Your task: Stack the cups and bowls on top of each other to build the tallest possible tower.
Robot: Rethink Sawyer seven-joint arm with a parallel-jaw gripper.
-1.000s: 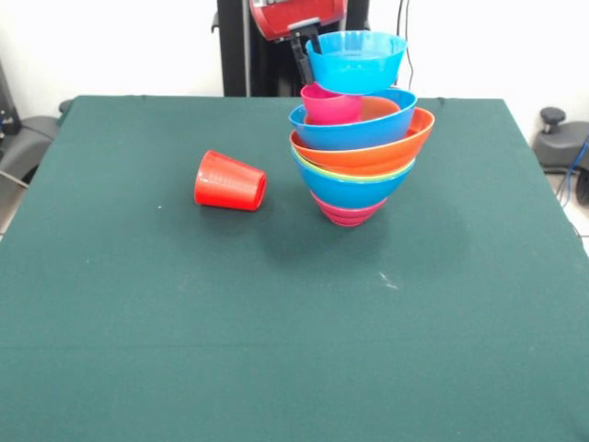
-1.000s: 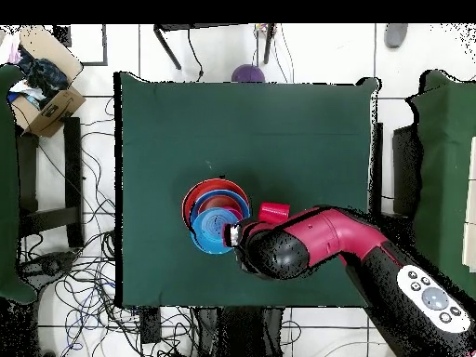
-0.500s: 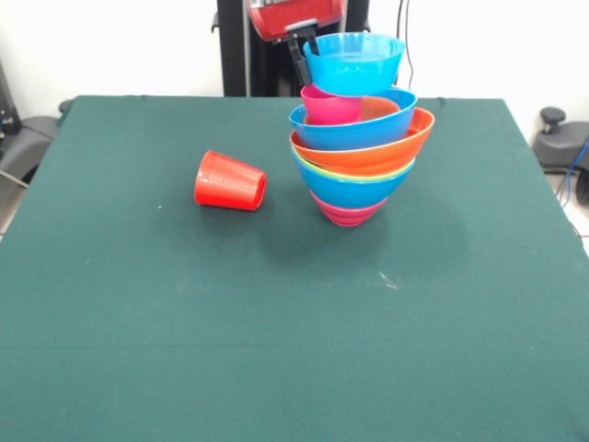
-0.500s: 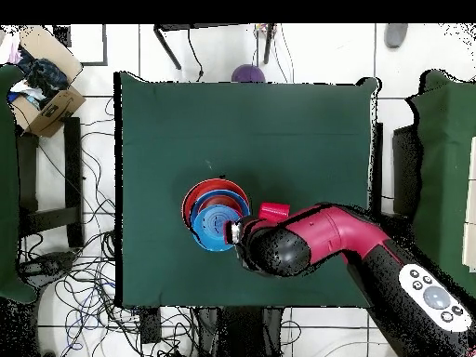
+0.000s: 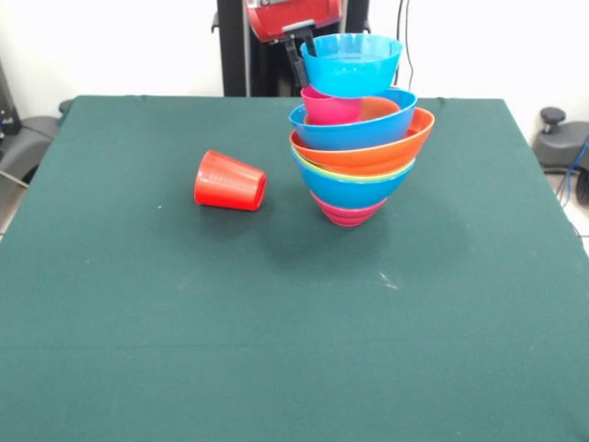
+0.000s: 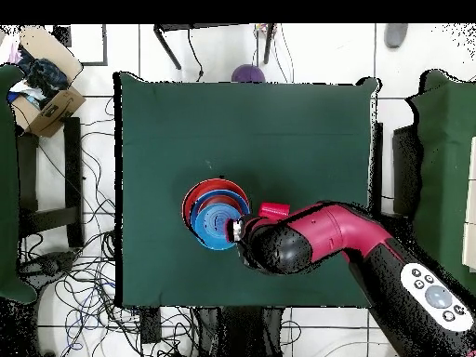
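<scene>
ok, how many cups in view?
2. Red-orange cup lies on its side on the cloth, left of the tower. Pink cup sits in the blue bowl under the tower's top one. More could be hidden in the nest.

The worktop [image 5: 184, 350] is covered with a dark green cloth. On it lies the red-orange cup [image 5: 230, 181] on its side, and beside it stands the tower [image 5: 357, 157] of nested bowls, on a magenta bowl [image 5: 347, 214].
</scene>
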